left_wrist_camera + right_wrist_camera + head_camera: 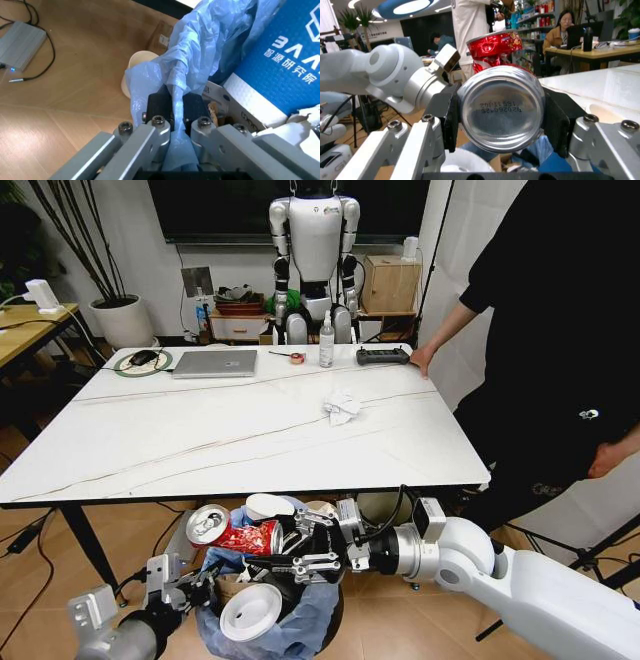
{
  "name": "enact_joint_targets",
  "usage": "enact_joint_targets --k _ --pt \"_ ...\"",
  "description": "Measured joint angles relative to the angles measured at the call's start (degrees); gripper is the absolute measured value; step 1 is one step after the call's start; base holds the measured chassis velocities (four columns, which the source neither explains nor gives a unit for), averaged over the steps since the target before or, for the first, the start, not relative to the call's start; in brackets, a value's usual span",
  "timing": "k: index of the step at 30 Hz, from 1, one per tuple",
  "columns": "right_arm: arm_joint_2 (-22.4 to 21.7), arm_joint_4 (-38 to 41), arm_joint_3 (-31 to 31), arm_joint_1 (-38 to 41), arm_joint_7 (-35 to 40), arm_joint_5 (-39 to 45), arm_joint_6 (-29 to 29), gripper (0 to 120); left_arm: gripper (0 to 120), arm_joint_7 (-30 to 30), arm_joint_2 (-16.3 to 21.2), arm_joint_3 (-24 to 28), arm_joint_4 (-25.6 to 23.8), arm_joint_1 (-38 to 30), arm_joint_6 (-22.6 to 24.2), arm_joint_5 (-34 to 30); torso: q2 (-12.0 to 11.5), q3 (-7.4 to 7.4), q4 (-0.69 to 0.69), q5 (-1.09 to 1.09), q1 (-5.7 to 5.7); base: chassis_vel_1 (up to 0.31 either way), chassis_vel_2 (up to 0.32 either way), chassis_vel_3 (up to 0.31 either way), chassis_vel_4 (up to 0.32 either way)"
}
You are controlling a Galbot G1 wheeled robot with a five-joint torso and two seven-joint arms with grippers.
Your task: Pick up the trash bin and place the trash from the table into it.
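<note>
A large rectangular table with a glossy white, faintly veined top and thin black legs (200, 430) fills the middle of the head view. A person in dark clothing stands at its far right corner, one hand (423, 359) resting on the edge. Along the far side of the tabletop lie a closed silver laptop (214, 363), a black handheld controller (384, 356) and a clear spray bottle (326, 340). One piece of trash is on the table: a crumpled white tissue (341, 406), lying right of centre and well apart from the other items.

Below the table's near edge, the small round dark trash bin lined with a crinkled translucent light-blue plastic bag (310, 620) sits low in front of the robot. Inside it are a round white lid (250, 612) and, in the left wrist view, a blue paper cup with white lettering (285, 63).

The white right arm reaches in from the right. The right gripper (312, 544) is clamped on a crushed red drink can (235, 533), held on its side above the bin; the right wrist view shows the can's silver base between the two black pads (451, 120).

The left gripper (179, 112), at lower left beside the bin, is closed on a fold of the blue bag at the bin's rim.
</note>
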Motion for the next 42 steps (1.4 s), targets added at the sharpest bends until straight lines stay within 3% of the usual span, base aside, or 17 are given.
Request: enact_joint_targets --k 42 --pt "-0.65 -1.05 2.20 -3.81 -2.70 -2.87 2.22 47 0 -0.32 0.28 -0.66 0.02 -0.13 -0.04 -0.72 0.00 0.00 0.00 0.00 0.00 0.000 0.000 0.000 0.000"
